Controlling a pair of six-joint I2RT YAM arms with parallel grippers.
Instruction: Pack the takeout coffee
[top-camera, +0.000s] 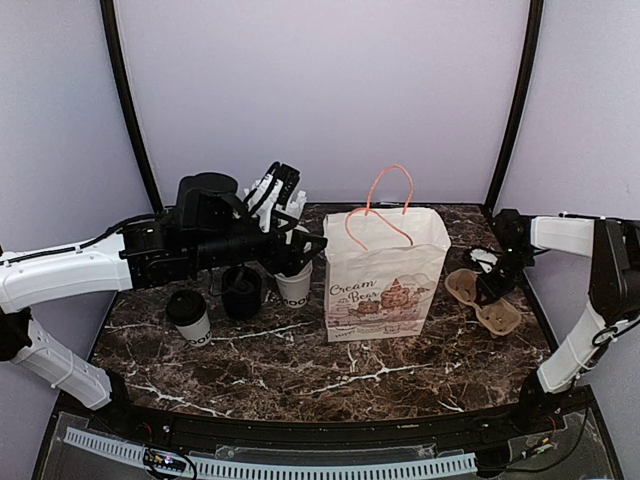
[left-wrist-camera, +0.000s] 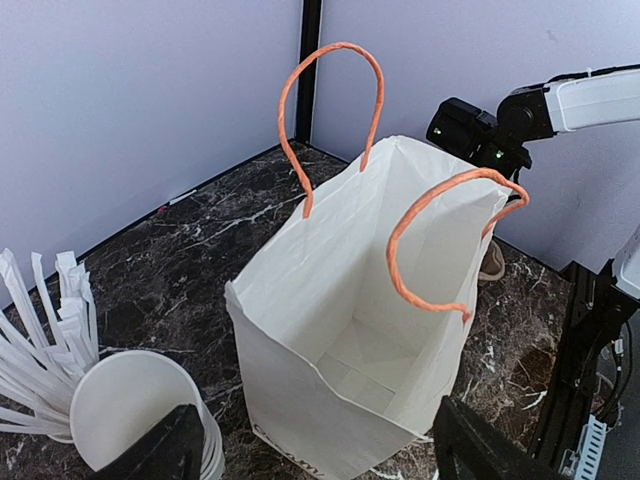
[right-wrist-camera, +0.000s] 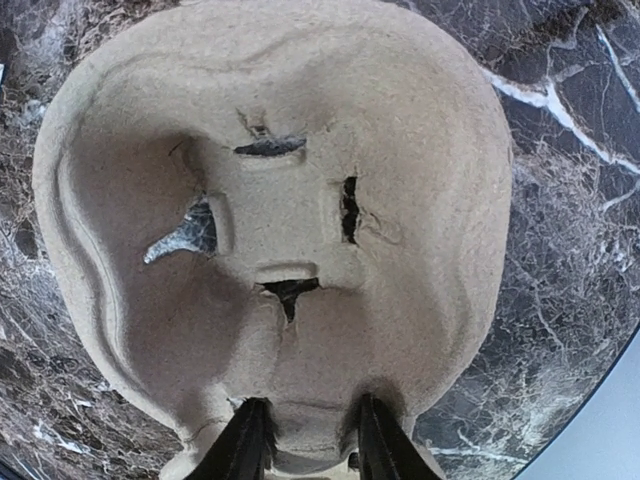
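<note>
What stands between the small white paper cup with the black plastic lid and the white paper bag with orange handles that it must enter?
A black cylindrical object and a stack of lidless white cups stand in a row between the lidded white paper cup and the orange-handled white paper bag. The bag's mouth is open.

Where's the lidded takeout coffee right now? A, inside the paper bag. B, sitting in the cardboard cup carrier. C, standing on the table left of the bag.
C: the takeout coffee stands on the table left of the paper bag, whose inside is empty in the left wrist view; the cup carrier holds no cup.
</note>
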